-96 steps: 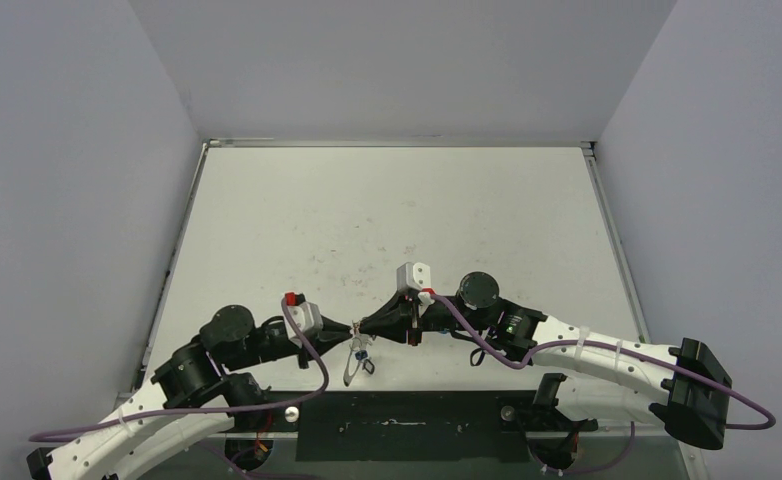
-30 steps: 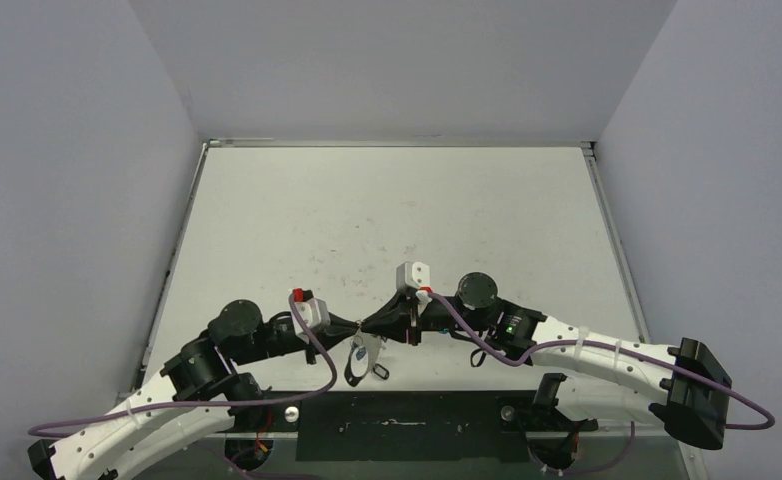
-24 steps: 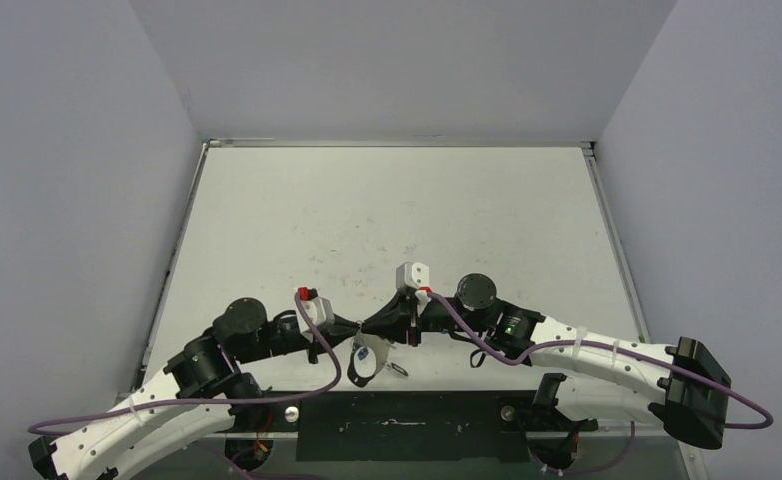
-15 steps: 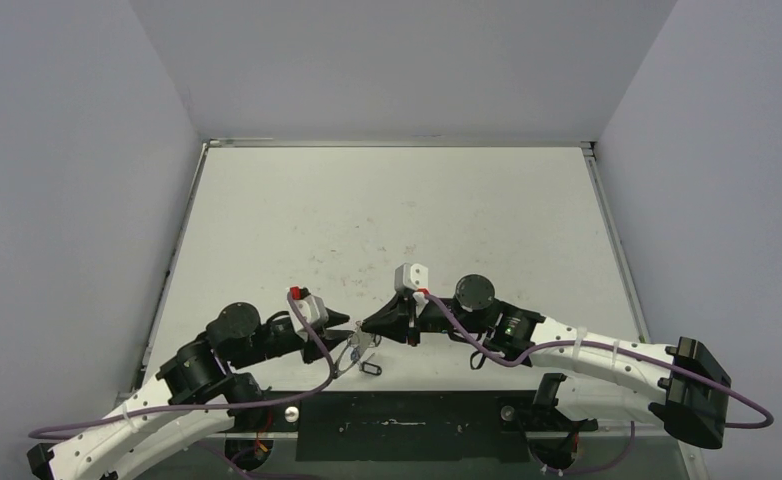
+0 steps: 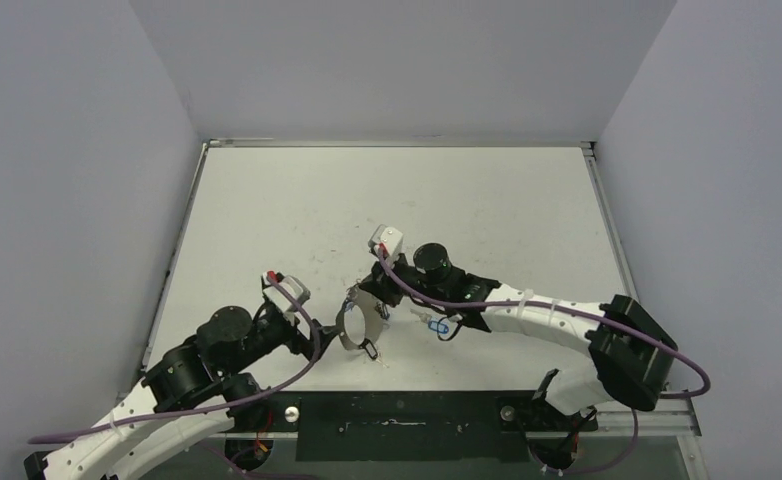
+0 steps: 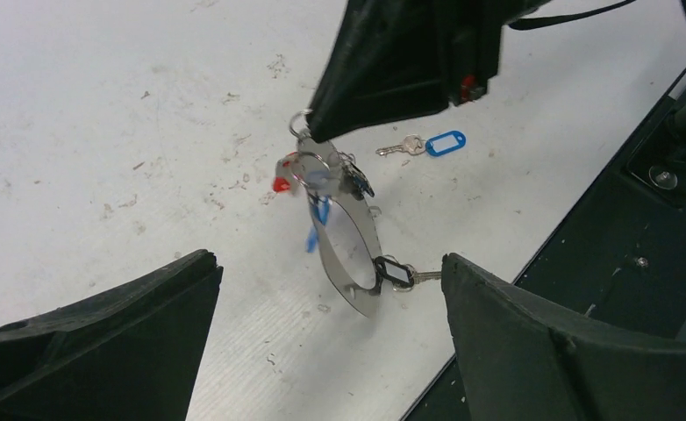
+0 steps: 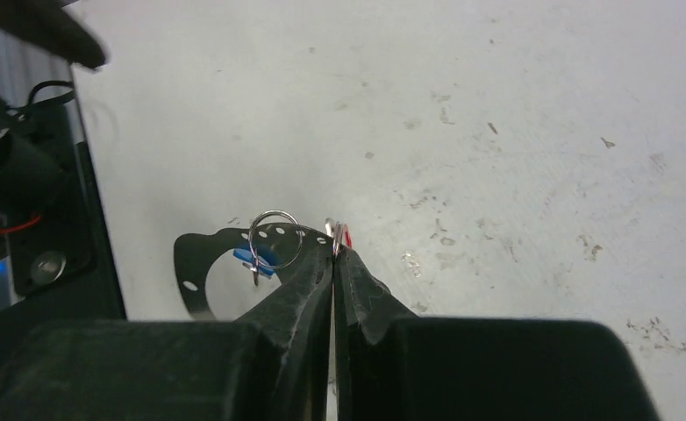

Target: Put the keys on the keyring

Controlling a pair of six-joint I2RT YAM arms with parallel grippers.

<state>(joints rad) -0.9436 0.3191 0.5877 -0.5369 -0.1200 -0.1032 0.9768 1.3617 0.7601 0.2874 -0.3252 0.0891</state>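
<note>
The keyring is a thin grey metal hoop hanging tilted just above the table, also in the top view. My right gripper is shut on its upper edge, seen too in the left wrist view and from above. On the hoop hang a red tag, a blue tag and a black-tagged key. One more key with a blue tag lies loose on the table. My left gripper is open, its fingers either side of the hoop's lower end without touching it.
The black strip along the table's near edge lies close in front of the hoop. The right forearm stretches across the near right of the table.
My left gripper has opened wide, let go and drawn back to the left. The right arm has swung farther from the near edge, carrying the keyring along.
</note>
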